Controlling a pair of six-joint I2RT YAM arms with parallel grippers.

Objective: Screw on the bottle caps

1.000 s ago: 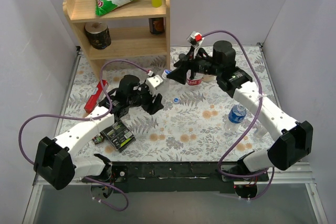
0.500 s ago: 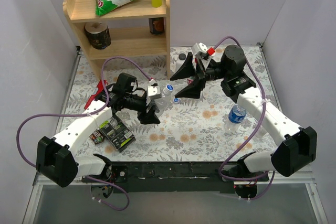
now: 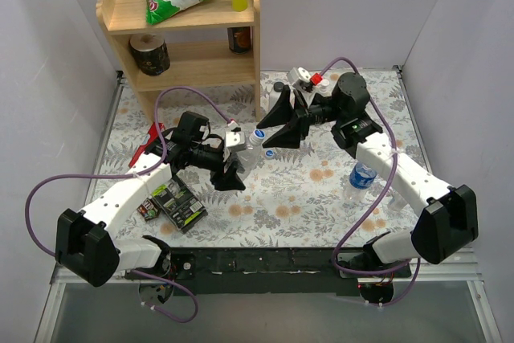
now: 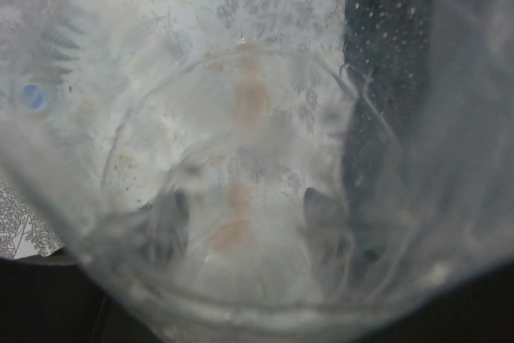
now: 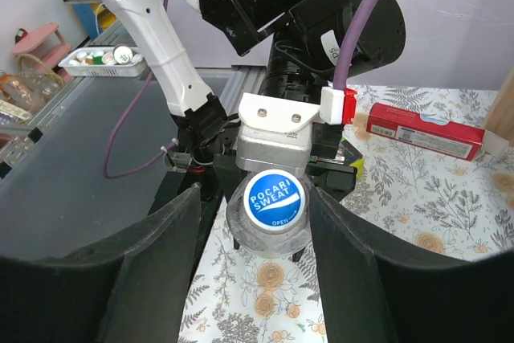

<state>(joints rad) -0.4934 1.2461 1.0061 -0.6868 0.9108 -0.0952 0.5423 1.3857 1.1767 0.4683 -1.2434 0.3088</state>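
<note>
My left gripper [image 3: 233, 160] is shut on a clear plastic bottle [image 3: 247, 147], which it holds tilted with its neck toward the right arm. In the left wrist view the bottle [image 4: 241, 118] fills the frame and blurs my fingers behind it. A blue-white cap [image 5: 275, 198] printed POCARI SWEAT sits on the bottle's mouth. My right gripper [image 5: 255, 192] is open, with one finger on each side of the cap and neither touching it. From above, the right gripper [image 3: 270, 131] faces the bottle's neck. A loose blue cap [image 3: 269, 153] lies on the cloth below.
A wooden shelf [image 3: 185, 46] stands at the back left with a snack bag and cans. A red box [image 3: 146, 144] and black-green packs [image 3: 181, 206] lie by the left arm. A blue-labelled water bottle [image 3: 363, 174] stands near the right arm.
My left arm lifted the bottle and has moved and tilted it since. My right gripper swung over to the bottle's neck and its jaws narrowed around the cap.
</note>
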